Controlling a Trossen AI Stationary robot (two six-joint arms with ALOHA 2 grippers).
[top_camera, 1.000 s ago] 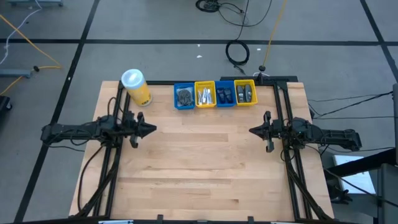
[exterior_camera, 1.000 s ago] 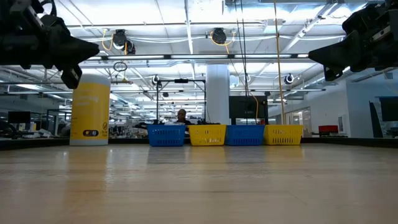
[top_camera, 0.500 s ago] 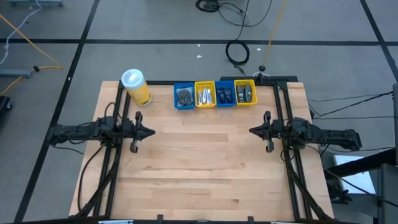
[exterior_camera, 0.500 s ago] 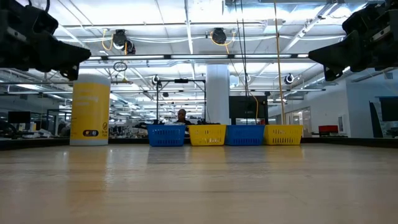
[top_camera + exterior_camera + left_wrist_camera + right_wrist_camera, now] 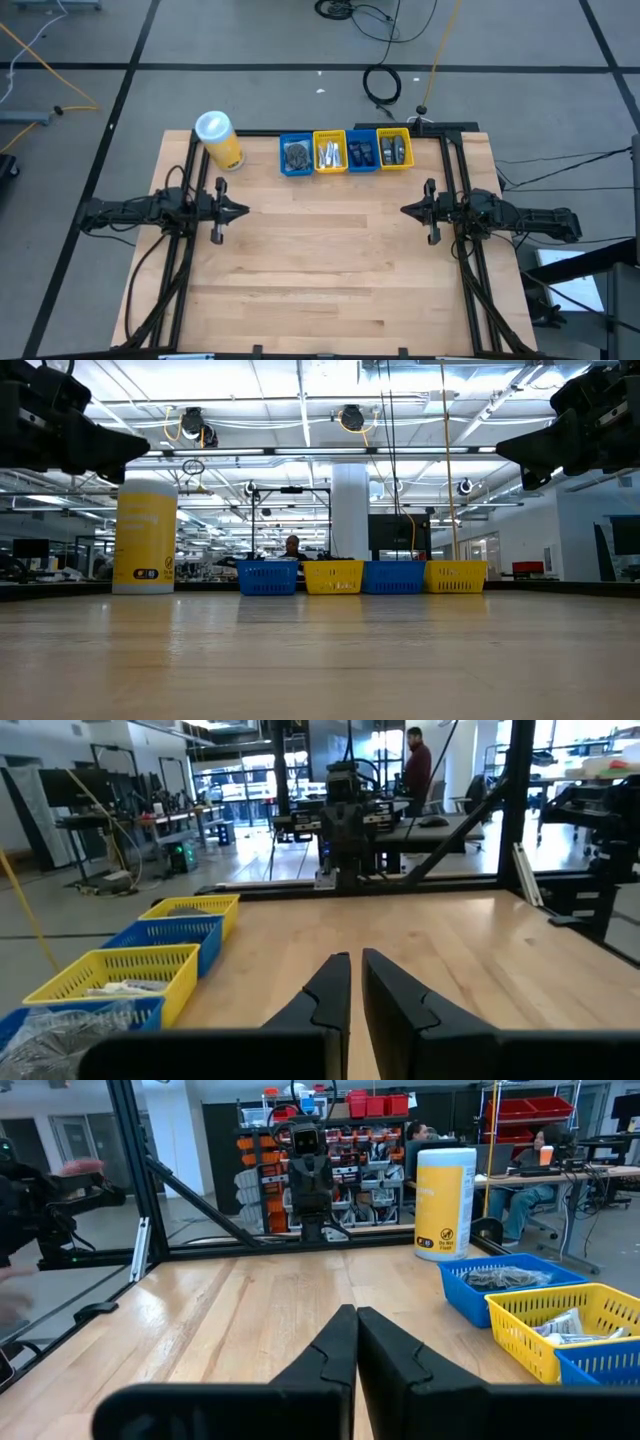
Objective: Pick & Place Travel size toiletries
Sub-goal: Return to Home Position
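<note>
- Your left arm (image 5: 130,212) reaches in from the left side of the tabletop (image 5: 330,280); the left jaws hang above the wood without touching it; they are drawn in to a thin slit and have hold of nothing.
- Your right arm (image 5: 520,218) faces it from the right side at about the same level; the right jaws are pressed together with the tips meeting, and they too are empty and clear of the tabletop.
- The travel size toiletries (image 5: 329,153) all lie in a row of four bins at the back edge of the tabletop; they are well apart from both sets of jaws.
- The left blue bin (image 5: 268,577) holds a dark grey heap; the left yellow bin (image 5: 333,577) just beside it holds the thin white tubes.
- The right blue bin (image 5: 393,577) and the right yellow bin (image 5: 455,577) each hold small dark items; you cannot tell more about them from the high view.
- The bins sit side by side, each one touching or all but touching the next.
- The yellow canister (image 5: 222,145) with its white lid stands upright to the left of the row; it is near the left blue bin but apart from it.
- A person (image 5: 418,765) stands in the room beyond the tabletop, seen in the left wrist view.
</note>
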